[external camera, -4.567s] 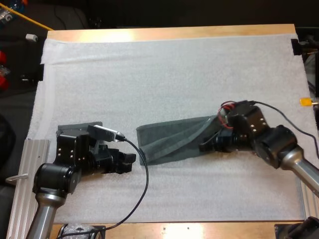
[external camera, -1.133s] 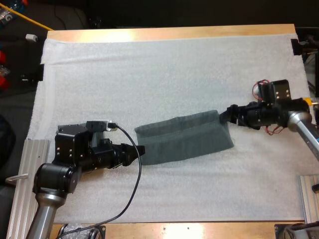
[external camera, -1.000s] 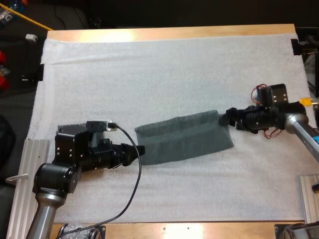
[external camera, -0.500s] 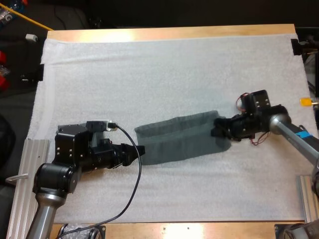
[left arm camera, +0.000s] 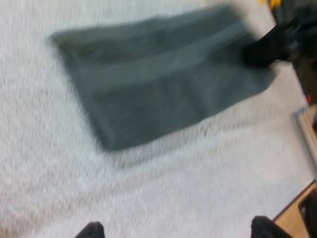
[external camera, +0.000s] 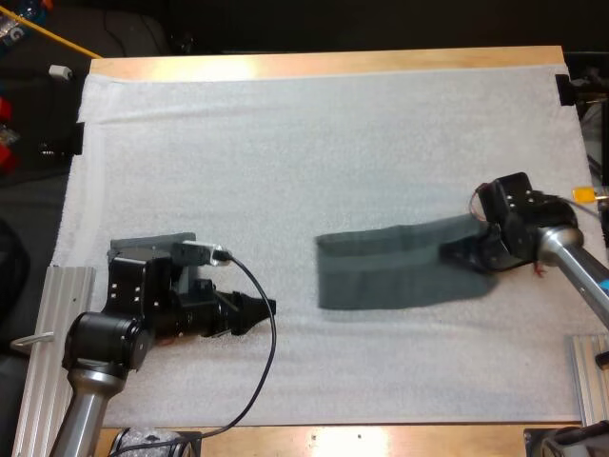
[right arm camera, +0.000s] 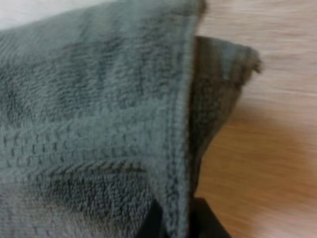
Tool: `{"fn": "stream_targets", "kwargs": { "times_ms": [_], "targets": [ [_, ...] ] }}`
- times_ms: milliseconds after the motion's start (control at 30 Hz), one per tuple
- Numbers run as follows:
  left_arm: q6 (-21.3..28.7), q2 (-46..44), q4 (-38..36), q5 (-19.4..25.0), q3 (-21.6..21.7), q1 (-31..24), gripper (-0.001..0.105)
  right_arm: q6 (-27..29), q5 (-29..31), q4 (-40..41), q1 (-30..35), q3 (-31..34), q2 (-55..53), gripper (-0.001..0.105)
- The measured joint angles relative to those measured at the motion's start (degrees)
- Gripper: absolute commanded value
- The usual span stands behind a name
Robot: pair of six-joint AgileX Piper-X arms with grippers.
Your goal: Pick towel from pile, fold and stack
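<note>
Moved: towel (external camera: 395, 269) dragged toward the table's (external camera: 285, 63) right edge, clear of left jaws | right jaws pinch its right end | left jaws spread, empty | Progress: apparently folded lengthwise; further folding, stacking remain.

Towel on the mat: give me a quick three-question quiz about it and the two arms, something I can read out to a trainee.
1. True or false: the left end effector is touching the towel.
2. Which part of the towel does the right end effector grip? A: the end nearest the left arm. B: the end nearest its own arm. C: the middle of the long edge.
3. Fill in the blank: the towel's right end is held up off the white ___.

Key: 1 false, since bare mat lies between them; 2 B; 3 mat.
</note>
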State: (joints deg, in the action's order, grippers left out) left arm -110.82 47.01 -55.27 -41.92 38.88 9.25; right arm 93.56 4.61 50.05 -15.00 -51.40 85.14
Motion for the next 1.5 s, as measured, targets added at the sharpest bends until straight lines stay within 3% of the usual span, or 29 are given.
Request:
{"fn": "stream_targets", "kwargs": {
  "times_ms": [133,267,500,700,867,1033,1100,1200,1267,1300,1367,1500],
  "targets": [
    [2.7,0.0,-1.6,0.0,0.0,0.0,0.058,6.8,11.5,4.6,0.0,0.0,-4.0,0.0],
    [3.0,0.0,-1.6,0.0,0.0,0.0,0.058,7.0,13.7,6.1,-0.4,0.0,-6.5,0.0],
    [4.2,0.0,-1.6,0.1,0.0,0.0,0.058,-1.9,3.4,3.9,-9.6,-0.5,-5.9,0.0],
    [4.3,0.0,-1.6,0.0,0.0,0.0,0.058,-15.8,-6.0,-4.9,-19.2,-1.5,0.0,0.0],
    [4.7,0.0,-1.6,0.0,0.0,0.0,0.058,-24.4,-9.3,-11.5,-21.3,-3.5,6.2,0.0],
    [4.9,0.0,-1.6,0.0,0.0,0.0,0.058,-26.5,-10.5,-12.7,-21.3,-4.6,9.5,0.001],
    [4.9,0.0,-1.6,0.0,0.0,0.0,0.058,-26.7,-10.8,-12.6,-21.3,-4.6,10.3,0.01],
    [4.9,0.0,-1.6,0.0,0.0,0.0,0.058,-26.8,-13.9,-12.7,-21.3,-4.6,10.6,0.043],
    [4.9,0.0,-1.6,0.0,0.0,0.0,0.058,-26.8,-16.5,-13.4,-21.3,-4.6,10.6,0.073],
    [5.0,0.0,-1.6,0.0,0.0,0.0,0.058,-26.8,-17.9,-13.7,-21.3,-4.6,10.6,0.078],
    [5.0,0.0,-1.6,0.0,0.0,0.0,0.058,-26.5,-19.9,-14.0,-21.3,-4.6,10.6,0.082],
    [5.0,0.0,-1.6,0.0,0.0,0.0,0.058,-26.4,-23.5,-14.5,-22.4,-4.6,10.6,0.072]
  ]
}}
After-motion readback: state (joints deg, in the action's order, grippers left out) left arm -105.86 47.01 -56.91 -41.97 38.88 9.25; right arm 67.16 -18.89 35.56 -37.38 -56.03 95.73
